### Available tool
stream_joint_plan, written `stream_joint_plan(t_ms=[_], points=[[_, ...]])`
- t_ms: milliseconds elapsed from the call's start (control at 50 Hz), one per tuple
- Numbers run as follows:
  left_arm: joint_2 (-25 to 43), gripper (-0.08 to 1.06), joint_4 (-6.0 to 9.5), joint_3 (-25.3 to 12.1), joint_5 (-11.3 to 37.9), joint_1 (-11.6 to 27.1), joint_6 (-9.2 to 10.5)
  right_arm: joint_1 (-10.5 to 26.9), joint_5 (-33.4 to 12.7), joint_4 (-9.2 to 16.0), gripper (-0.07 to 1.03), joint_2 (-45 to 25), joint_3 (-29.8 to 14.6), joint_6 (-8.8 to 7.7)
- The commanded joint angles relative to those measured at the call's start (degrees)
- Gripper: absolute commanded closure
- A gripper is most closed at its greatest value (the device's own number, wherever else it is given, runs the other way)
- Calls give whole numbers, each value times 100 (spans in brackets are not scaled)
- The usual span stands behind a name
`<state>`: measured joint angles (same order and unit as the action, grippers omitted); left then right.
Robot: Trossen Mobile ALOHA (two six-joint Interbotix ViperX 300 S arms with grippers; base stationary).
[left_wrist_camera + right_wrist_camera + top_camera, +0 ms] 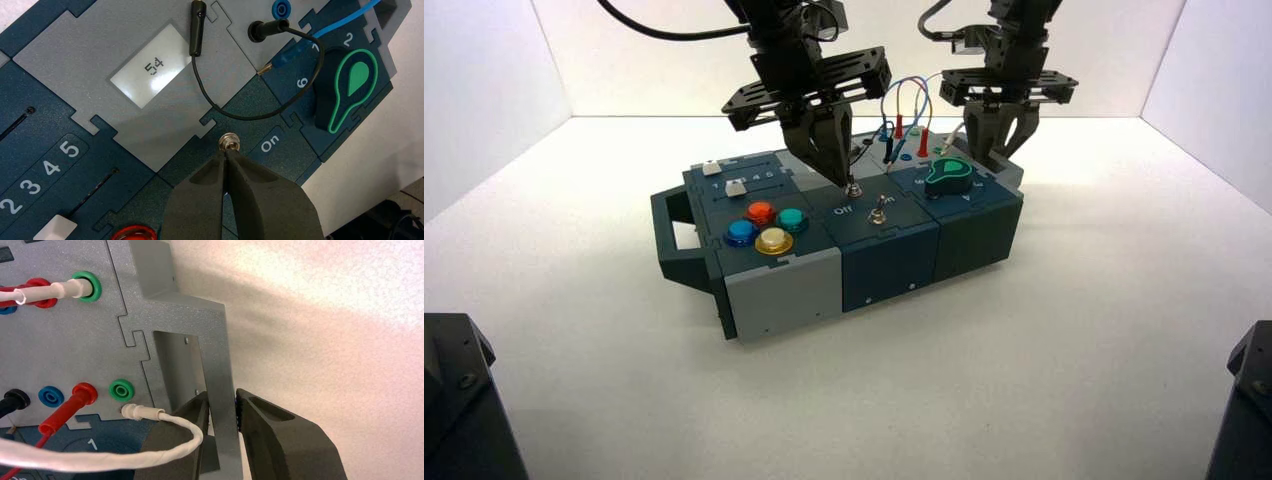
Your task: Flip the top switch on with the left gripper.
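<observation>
Surface (864,400), pale and smooth, runs under the box (784,297), whose near wall shows a light grey panel (782,295), then a dark blue one and a dark green-grey one to its right. Nearest on the box's top is the yellow button (774,240), with the blue button (741,232) to its left. The lower switch (877,212), a small silver toggle, stands to their right, in the middle section. The teal button (792,219) and the red button (760,212) come just behind the yellow and blue ones.

Farther back in that middle section is the top switch (854,190), silver on its nut base. The left gripper (848,184) is right at it, fingers pressed together, their tips overlapping the metal in the left wrist view; whether they touch the lever, I cannot tell. The two white sliders (735,187) (711,167) lie on the left section, and the green pointer knob (949,176) on the right one.

Beyond, wires (906,84) loop up from the coloured sockets. At the box's far right end, the right gripper (221,394) has its fingers pinching the grey handle (215,360), one on each side of the bar.
</observation>
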<state>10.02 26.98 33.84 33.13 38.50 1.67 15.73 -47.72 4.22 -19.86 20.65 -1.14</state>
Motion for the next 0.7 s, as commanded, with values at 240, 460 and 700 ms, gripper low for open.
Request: stream_joint_plan(t_ms=[240, 460, 700], points=[[-97, 101, 167, -396, -9, 352, 9, 149, 0, 246, 99, 26, -193, -70], [-35, 101, 176, -439, 0, 413, 18, 193, -18, 246, 99, 9, -193, -70], [-229, 101, 158, -343, -62, 413, 53, 185, -97, 211, 99, 18, -281, -70]])
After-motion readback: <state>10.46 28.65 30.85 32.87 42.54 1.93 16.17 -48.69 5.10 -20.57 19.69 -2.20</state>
